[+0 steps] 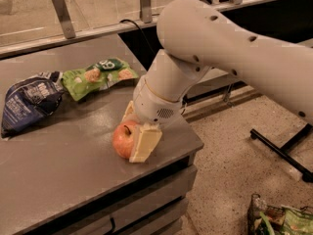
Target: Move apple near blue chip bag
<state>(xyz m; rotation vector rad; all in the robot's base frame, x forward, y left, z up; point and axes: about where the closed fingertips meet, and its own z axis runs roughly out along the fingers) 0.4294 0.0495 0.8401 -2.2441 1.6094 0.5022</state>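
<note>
We pinch the apple (121, 140) in our gripper (136, 129) by the table (73, 160) edge; an off-centre hold could let it slip and roll off.
</note>
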